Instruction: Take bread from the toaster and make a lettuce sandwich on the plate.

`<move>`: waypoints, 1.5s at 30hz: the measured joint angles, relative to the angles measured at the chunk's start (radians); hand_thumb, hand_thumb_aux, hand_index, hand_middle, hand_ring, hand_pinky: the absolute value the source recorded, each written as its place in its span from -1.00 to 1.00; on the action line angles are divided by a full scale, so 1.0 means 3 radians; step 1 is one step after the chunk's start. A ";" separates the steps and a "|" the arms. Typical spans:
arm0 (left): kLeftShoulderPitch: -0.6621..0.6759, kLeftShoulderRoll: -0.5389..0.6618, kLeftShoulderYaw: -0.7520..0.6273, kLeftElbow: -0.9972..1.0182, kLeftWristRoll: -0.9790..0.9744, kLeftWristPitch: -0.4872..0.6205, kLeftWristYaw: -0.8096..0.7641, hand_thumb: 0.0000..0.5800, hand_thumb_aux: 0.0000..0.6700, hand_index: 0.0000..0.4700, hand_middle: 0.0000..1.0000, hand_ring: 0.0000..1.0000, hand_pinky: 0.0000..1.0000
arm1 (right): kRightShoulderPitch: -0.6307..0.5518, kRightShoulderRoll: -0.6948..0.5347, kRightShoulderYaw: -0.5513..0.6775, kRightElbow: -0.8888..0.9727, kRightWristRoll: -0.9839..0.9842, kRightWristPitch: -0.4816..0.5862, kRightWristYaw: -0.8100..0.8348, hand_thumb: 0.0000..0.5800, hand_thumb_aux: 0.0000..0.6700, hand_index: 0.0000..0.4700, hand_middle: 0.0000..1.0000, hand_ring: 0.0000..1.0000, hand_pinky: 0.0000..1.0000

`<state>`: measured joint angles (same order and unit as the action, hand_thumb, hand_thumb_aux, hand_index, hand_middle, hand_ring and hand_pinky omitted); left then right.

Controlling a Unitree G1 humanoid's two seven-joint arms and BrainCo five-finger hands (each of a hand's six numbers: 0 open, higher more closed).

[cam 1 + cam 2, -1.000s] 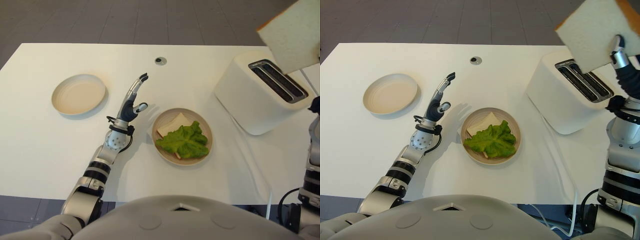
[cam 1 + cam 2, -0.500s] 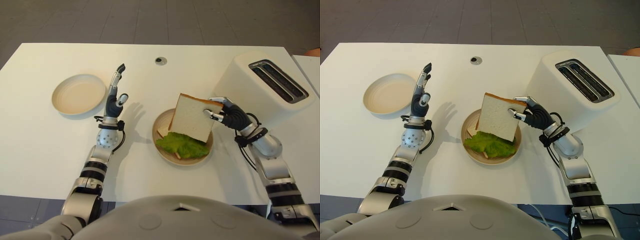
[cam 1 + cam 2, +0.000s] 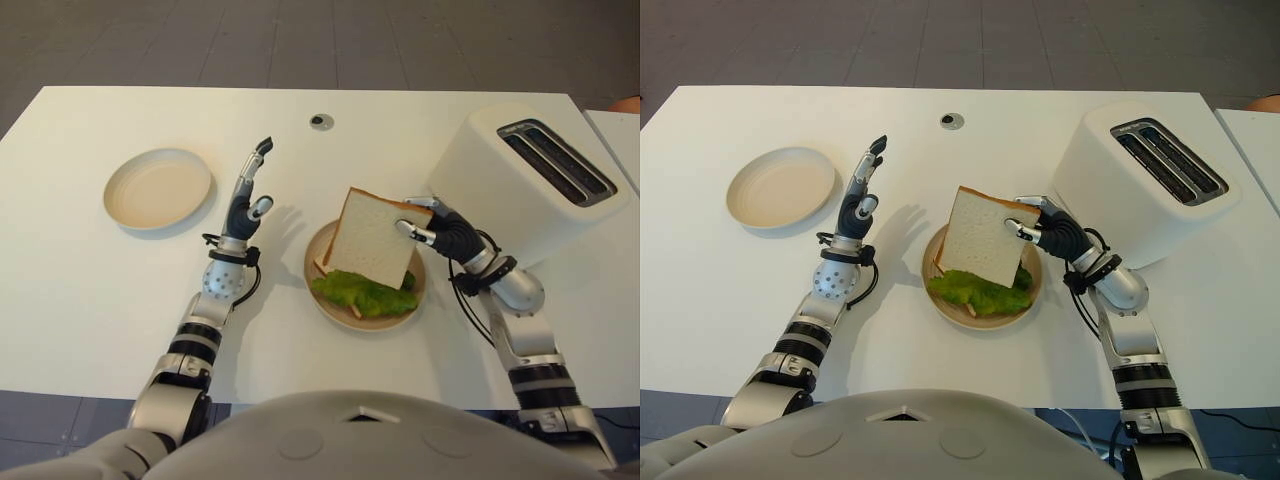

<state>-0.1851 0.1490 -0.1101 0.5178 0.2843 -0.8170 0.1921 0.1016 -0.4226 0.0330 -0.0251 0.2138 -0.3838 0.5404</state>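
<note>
Bread slice first: where is it?

Over the plate, standing tilted on edge, with its lower edge down at the lettuce. Whether it touches the leaf I cannot tell.

What holds it?

The right hand, just right of the plate, with its fingers pinched on the slice's right edge.

And on the plate itself?

The lettuce lies on a second slice, which peeks out at the plate's left side.

The left hand?

It is left of the plate and near it, raised above the table, fingers stretched out straight and holding nothing.

Anything else around?

The toaster stands to the right of the plate and a little behind it, beyond the right hand, with both slots showing dark. A pale shallow dish sits well to the left of the plate, past the left hand. A small round hole in the tabletop lies behind the plate.
</note>
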 measured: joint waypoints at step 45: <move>0.0564 0.0935 -0.1372 -0.0977 0.0195 -0.0536 -0.1903 -1.00 -1.00 -1.00 -1.00 -1.00 -1.00 | -0.1449 -0.0097 0.0584 0.1902 -0.0720 -0.0426 0.0889 1.00 1.00 1.00 1.00 1.00 1.00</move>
<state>-0.0159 0.4294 -0.5216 0.2245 0.3427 -0.9779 -0.3788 -0.3331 -0.4517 0.2082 0.5456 -0.0021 -0.5117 0.8071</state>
